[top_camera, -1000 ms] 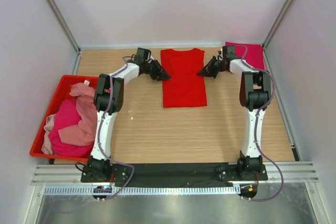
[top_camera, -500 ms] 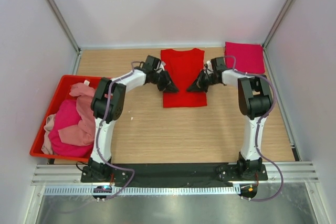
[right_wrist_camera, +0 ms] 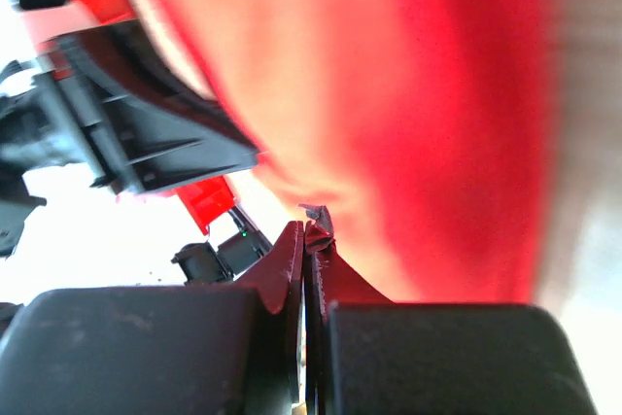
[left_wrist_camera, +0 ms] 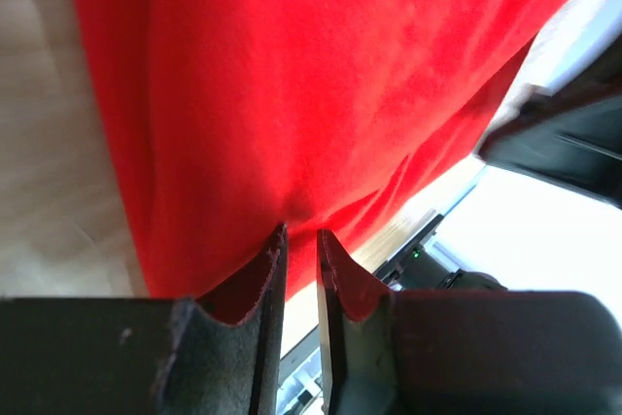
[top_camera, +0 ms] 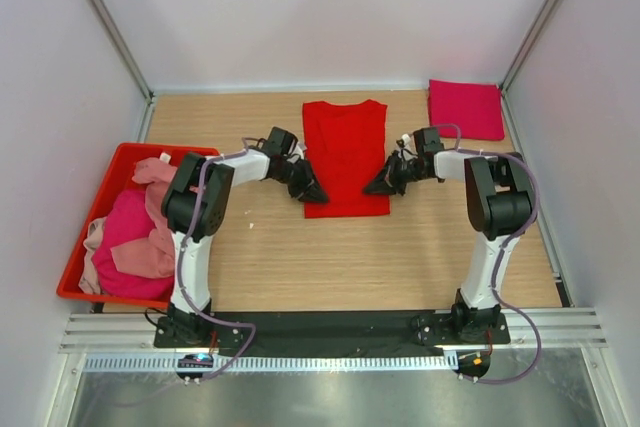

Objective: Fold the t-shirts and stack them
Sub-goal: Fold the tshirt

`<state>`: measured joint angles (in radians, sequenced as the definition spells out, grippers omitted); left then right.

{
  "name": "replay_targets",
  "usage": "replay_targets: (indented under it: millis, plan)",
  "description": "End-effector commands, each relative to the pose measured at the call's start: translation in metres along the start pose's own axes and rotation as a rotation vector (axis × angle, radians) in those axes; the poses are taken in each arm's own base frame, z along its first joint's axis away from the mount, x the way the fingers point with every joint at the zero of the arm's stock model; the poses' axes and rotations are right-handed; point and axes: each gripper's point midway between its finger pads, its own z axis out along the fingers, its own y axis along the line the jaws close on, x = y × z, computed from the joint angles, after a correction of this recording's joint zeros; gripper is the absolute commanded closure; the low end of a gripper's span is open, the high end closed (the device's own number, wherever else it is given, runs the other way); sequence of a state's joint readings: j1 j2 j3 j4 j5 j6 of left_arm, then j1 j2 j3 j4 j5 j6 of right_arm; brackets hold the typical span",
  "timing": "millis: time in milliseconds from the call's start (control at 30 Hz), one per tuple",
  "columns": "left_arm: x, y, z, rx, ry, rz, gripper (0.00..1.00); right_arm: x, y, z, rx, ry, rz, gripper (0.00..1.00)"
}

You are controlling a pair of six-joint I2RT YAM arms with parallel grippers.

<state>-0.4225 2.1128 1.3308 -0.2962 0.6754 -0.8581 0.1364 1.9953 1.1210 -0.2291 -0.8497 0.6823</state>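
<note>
From above: a bright red t-shirt [top_camera: 345, 152] spread flat on the wooden desk [top_camera: 300, 257], upper middle of the frame, sleeves tucked in, outline a tall rectangle, neckline toward the top edge. At its lower left corner, the left pincer [top_camera: 308, 190]; at its lower right corner, the right pincer [top_camera: 380, 185], both low on the cloth. In the upper right corner of the desk, a magenta t-shirt [top_camera: 465, 109] folded into a neat square, well apart from the red one. At the left edge, a red bin [top_camera: 125, 153] holding crumpled pink and magenta shirts [top_camera: 135, 237].

Only in the wrist views: the pincer tips themselves. Left wrist: left pincer [left_wrist_camera: 299, 240] nearly closed, red cloth beyond the narrow gap between its dark pads. Right wrist: right pincer [right_wrist_camera: 305, 235] pressed fully together over the red cloth, a small nub of worn fingertip poking out at the tips, much of this view blurred. Only from overhead: the whole outline of the shirt, the folded square and the bin
</note>
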Motion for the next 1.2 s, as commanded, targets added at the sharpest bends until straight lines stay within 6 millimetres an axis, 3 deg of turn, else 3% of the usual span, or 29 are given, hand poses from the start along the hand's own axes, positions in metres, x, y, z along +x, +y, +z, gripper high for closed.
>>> replay_targets:
  millis: [0, 100, 200, 400, 467, 567, 700, 833, 867, 967, 1100, 1167]
  plan:
    - [0.012, -0.027, -0.016, 0.008, -0.007, 0.072, 0.80, 0.000, 0.038, -0.026, -0.049, -0.055, -0.126, 0.99]
    - [0.019, -0.045, -0.014, 0.019, -0.003, 0.097, 0.80, 0.009, 0.029, -0.025, -0.033, -0.040, -0.113, 0.99]
    - [0.027, -0.041, -0.010, 0.005, 0.008, 0.097, 0.81, 0.028, 0.007, -0.021, -0.013, -0.003, -0.075, 0.99]
    - [0.054, 0.026, 0.009, -0.111, 0.052, 0.018, 0.82, 0.044, -0.039, -0.015, 0.029, -0.007, 0.002, 0.99]
    - [0.058, 0.037, 0.010, -0.134, 0.057, 0.005, 0.82, 0.045, -0.047, -0.017, 0.053, -0.010, 0.018, 0.99]
    - [0.066, 0.041, 0.004, -0.143, 0.068, 0.008, 0.83, 0.056, -0.050, -0.025, 0.080, -0.006, 0.023, 0.99]
    - [0.076, 0.010, -0.019, -0.088, 0.082, 0.066, 0.81, 0.059, -0.021, -0.042, 0.025, -0.036, -0.003, 0.99]
    - [0.072, -0.033, -0.038, 0.003, 0.074, 0.120, 0.79, 0.038, 0.013, -0.053, -0.018, -0.085, -0.060, 0.99]
    - [0.062, -0.047, -0.044, 0.015, 0.053, 0.148, 0.78, 0.025, 0.023, -0.052, -0.026, -0.097, -0.077, 0.99]
    - [0.037, -0.060, -0.041, 0.025, 0.023, 0.159, 0.78, -0.007, 0.036, -0.044, -0.045, -0.115, -0.078, 0.99]
    - [-0.014, -0.045, -0.032, 0.027, -0.034, 0.109, 0.79, -0.047, 0.042, -0.028, -0.073, -0.158, -0.071, 0.99]
    - [-0.031, -0.023, -0.019, -0.002, -0.036, 0.064, 0.79, -0.067, 0.048, -0.022, -0.104, -0.183, -0.087, 0.99]
